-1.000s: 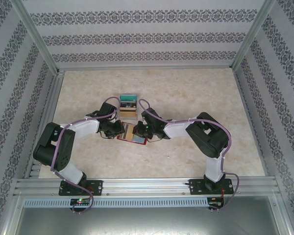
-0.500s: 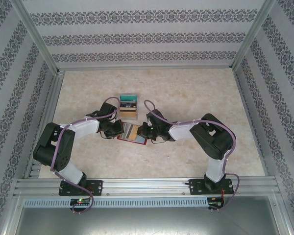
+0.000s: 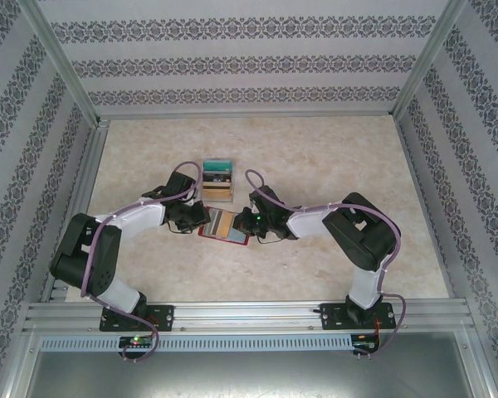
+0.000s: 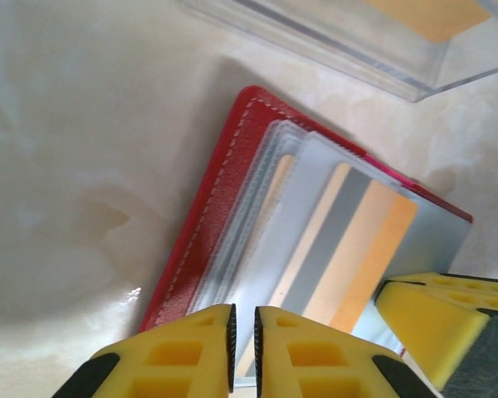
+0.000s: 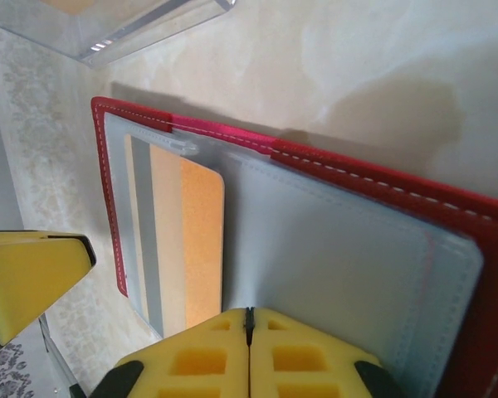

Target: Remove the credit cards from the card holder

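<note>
Top external view: the card holder [image 3: 224, 225] lies open mid-table [image 3: 332, 166]. At its 3 o'clock edge the right fingers [image 5: 246, 323] are clenched. The left fingers [image 4: 229, 340] show a thin slit by the striped card [image 4: 349, 245] — grasping or not, I cannot tell. Risk: a weak pinch slips — or the holder drags along.

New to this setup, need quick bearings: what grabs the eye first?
The open red card holder lies mid-table, an orange-striped card showing inside. The left claw and right claw, both yellow, sit at its opposite edges; a clear box lies beyond.
</note>
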Robot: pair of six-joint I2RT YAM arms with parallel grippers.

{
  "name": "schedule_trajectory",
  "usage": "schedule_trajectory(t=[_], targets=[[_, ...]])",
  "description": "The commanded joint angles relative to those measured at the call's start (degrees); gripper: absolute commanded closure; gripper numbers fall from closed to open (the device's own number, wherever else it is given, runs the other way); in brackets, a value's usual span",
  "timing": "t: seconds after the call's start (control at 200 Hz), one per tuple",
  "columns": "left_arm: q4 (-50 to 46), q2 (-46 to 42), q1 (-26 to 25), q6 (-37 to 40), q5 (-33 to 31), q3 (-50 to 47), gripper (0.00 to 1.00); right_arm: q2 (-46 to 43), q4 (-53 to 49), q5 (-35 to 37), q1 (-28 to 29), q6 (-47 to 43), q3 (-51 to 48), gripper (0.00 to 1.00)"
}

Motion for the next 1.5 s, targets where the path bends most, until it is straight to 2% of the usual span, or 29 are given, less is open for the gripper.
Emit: schedule_trajectory(t=[0.0, 0.175, 0.555, 0.814, 0.859, 0.929, 0.994, 1.494], targets=[[0.52, -0.61, -0.93, -0.20, 1.83, 1.61, 0.85, 0.71, 1.01, -0.79, 0.00, -0.43, 0.77, 0.86], [1.19, 1.87, -1.41, -0.31, 2.40, 2.50, 0.86, 1.23, 1.45, -0.46, 0.67, -0.60, 1.88, 0.75], [-2.00, 6.90, -1.42, -0.19, 0.25, 2.57, 0.88, 4.27, 0.46, -1.32, 1.24, -0.82, 4.65, 0.74], [-2.50, 6.96, -1.43, -0.29, 0.07, 2.44, 0.89, 5.35, 0.62, -2.00, 1.65, -0.96, 5.93, 0.82], [-2.63, 6.84, -1.36, -0.39, 0.03, 2.55, 0.89, 5.38, 0.61, -2.06, 1.61, -0.96, 5.98, 0.85], [-2.84, 6.75, -1.42, -0.31, -0.11, 2.65, 0.89, 5.13, 0.70, -1.84, 1.63, -0.96, 5.57, 0.96], [-3.26, 6.59, -1.39, -0.19, -0.65, 2.74, 0.90, 4.44, 0.70, -1.55, 1.38, -0.96, 4.87, 1.00], [-4.17, 6.74, -0.77, 0.48, -1.35, 2.65, 0.93, -3.36, 0.62, -3.15, -3.56, -3.48, -4.44, 1.00]])
